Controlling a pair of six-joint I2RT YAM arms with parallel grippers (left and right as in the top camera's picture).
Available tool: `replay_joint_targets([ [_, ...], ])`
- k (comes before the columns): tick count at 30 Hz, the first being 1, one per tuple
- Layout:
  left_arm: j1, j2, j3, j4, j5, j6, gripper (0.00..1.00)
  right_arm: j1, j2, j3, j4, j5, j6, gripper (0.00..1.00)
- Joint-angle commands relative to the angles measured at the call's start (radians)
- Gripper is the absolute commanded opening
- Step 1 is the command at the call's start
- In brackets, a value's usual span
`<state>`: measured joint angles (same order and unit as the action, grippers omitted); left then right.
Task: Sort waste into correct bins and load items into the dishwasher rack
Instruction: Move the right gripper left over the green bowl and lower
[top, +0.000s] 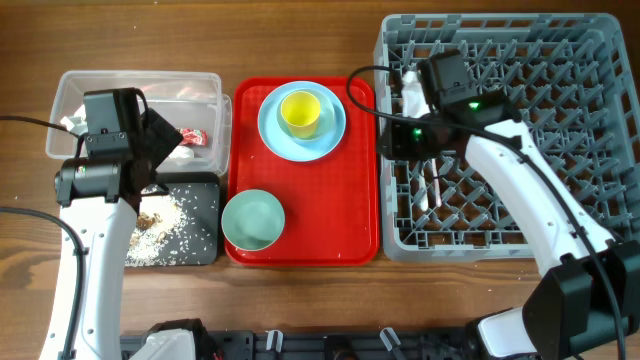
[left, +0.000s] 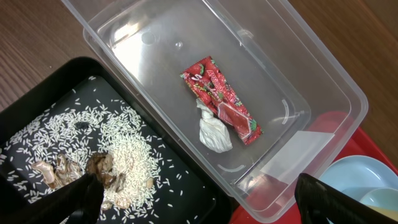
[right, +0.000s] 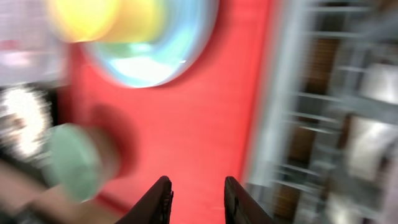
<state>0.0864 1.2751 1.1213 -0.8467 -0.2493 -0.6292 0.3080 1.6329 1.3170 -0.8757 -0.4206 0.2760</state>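
Plate (top: 275, 132), cup (top: 300, 112) atop, lying just left of right gripper (right: 196, 183), jaws slightly apart, empty; left gripper (left: 196, 190), spread wide over tub (left: 186, 37), farther.

Wrapper (left: 221, 99), tissue (left: 213, 132) in tub (left: 155, 37); rice (left: 118, 143) in shallow tray (left: 180, 186); cup (top: 300, 112) on plate (top: 272, 135).

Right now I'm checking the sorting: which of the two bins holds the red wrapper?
The clear plastic tub, with the wrapper beside a white tissue; the black tray holds rice-like scraps.
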Motion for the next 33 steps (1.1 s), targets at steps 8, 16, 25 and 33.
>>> replay_joint_targets([
  [8,0.005,-0.009,0.012,0.000,-0.006,0.016,1.00,0.309,0.013,-0.004,0.198,-0.089,0.066,0.24],
  [16,0.005,-0.009,0.012,0.000,-0.006,0.016,1.00,0.614,0.021,-0.004,0.336,0.392,0.151,0.04],
  [25,0.005,-0.009,0.012,0.000,-0.006,0.016,1.00,0.720,0.159,-0.004,0.421,0.494,0.154,0.04],
  [33,0.005,-0.009,0.012,0.000,-0.006,0.016,1.00,0.708,0.309,-0.004,0.439,0.512,0.143,0.04],
])
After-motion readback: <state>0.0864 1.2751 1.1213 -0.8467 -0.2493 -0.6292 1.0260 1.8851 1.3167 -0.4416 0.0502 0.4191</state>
